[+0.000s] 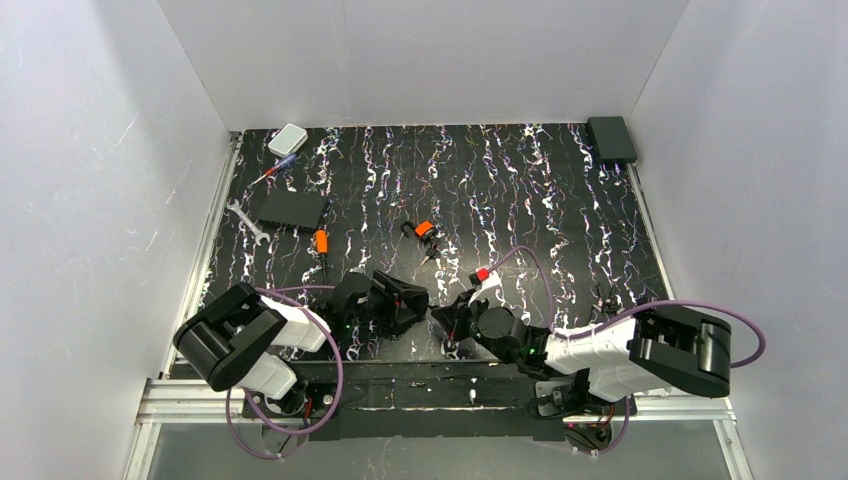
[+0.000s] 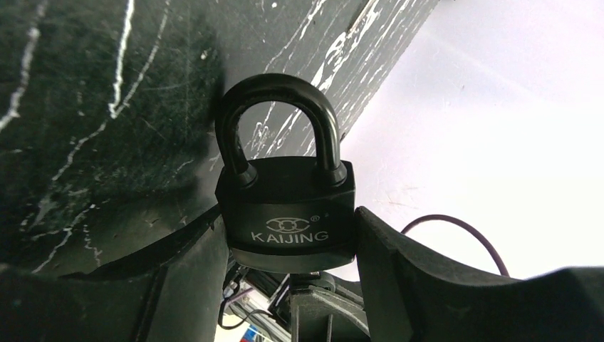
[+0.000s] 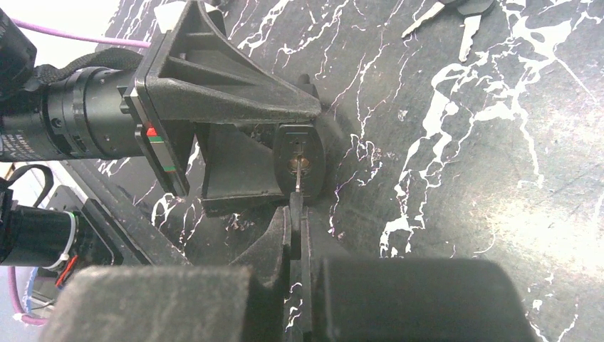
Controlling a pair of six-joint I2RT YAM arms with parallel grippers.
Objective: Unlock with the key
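The key (image 3: 296, 192), pinched tight in the right pincer (image 3: 295, 239), pokes at the padlock (image 2: 285, 206) hole. The left pincer (image 2: 285, 249) squeezes the padlock. A crooked push could bend the key.

L gripper (image 1: 420, 303) & R gripper (image 1: 447, 318) sit tip to tip at near edge of mat (image 1: 560, 220), no way thru betw them. Padlock (image 2: 285, 206) boxed in by L fingers (image 2: 399, 271) both sides. Keyhole face blocked by key (image 3: 295, 214). Just beyond: orange-black padlock (image 1: 425, 229), keys (image 1: 484, 273). Far-left clutter: screwdriver (image 1: 321, 243), black box (image 1: 292, 210), wrench (image 1: 245, 220). Mid & right mat mostly free, black box in far-right corner.
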